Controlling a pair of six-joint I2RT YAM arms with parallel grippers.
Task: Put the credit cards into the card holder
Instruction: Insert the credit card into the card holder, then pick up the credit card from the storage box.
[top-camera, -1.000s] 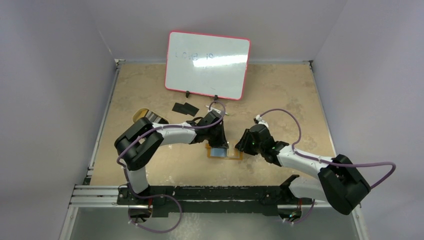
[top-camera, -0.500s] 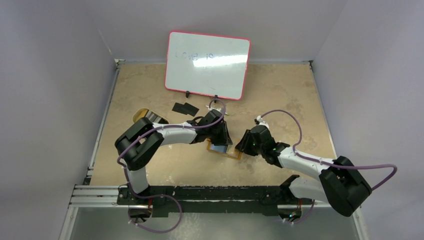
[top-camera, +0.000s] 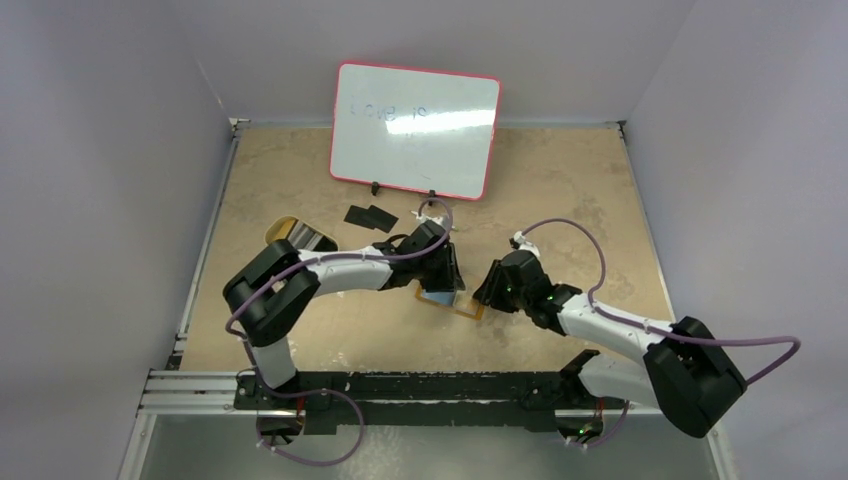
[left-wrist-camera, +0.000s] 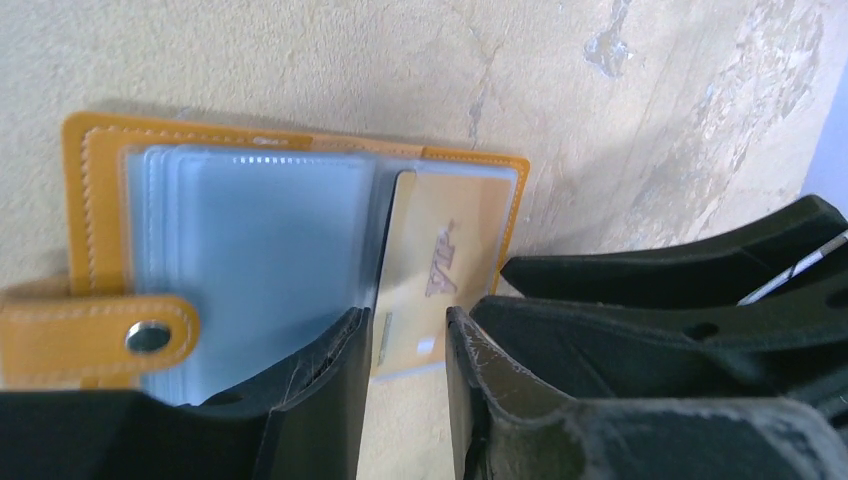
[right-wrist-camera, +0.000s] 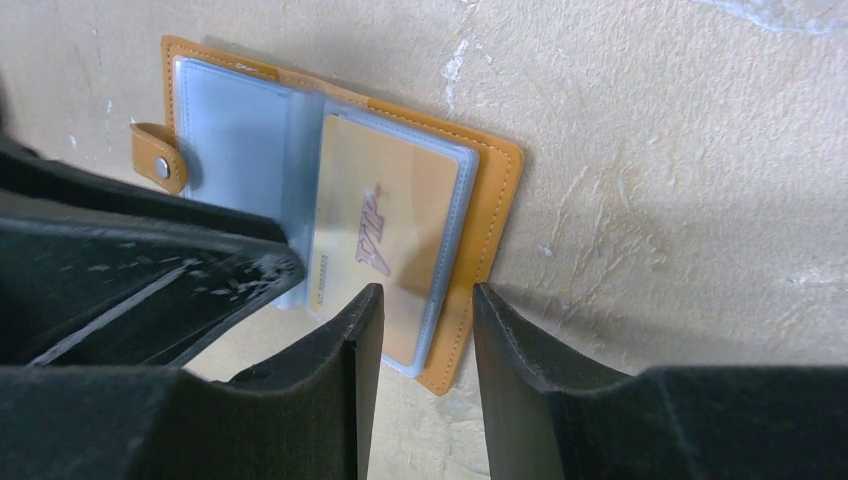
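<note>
Card holder (right-wrist-camera: 490, 200) lies open mid-worktop (top-camera: 560, 200), with the yellow card (right-wrist-camera: 385, 240) in a clear sleeve. Left gripper (left-wrist-camera: 408, 335) is part-open and empty. Right gripper (right-wrist-camera: 427, 305) is half-open and empty over the holder's corner. Cards look thin, stiff, slick: pinch an edge.

Bright, even overhead light leaves glare on the whiteboard (top-camera: 415, 130) and soft shadows beside the arms (top-camera: 340, 268), while the left wrist view blurs the table but keeps its near fingers (left-wrist-camera: 310, 420) fairly sharp.
</note>
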